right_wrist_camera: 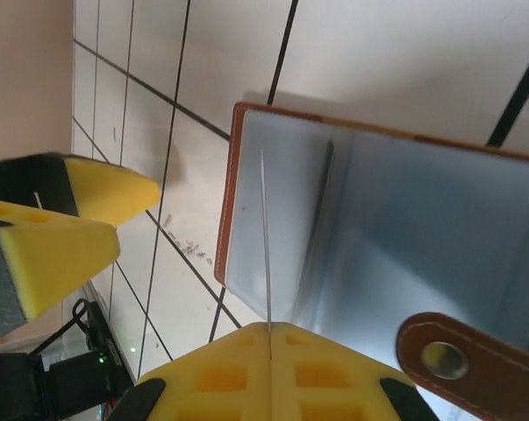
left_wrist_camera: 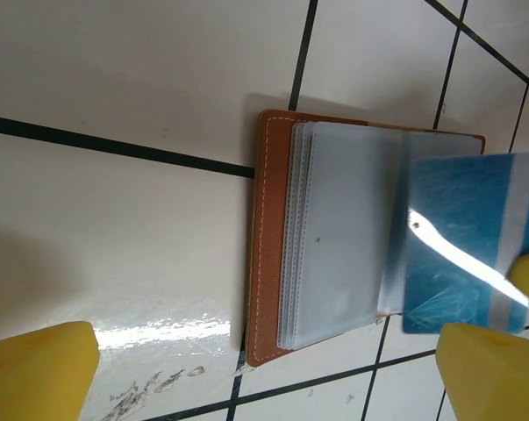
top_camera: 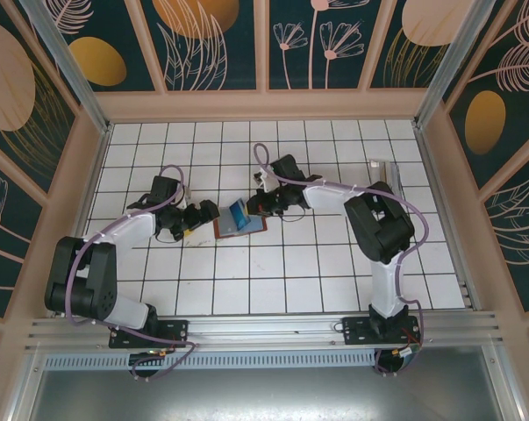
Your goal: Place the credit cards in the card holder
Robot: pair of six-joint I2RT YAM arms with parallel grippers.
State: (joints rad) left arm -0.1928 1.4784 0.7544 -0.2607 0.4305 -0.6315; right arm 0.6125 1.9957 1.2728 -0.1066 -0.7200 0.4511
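Two arms bend in toward the open card holder, the right gripper pinching a blue card over it, the left gripper spread wide just beside it.

From my console I saw a white tiled table with dark grid lines. The reddish-brown card holder lay open near its middle, flat on the tiles (clear sleeves facing up). Grey scuff marks sat just beside it. A small pale object sat near the far right edge, too small to identify.
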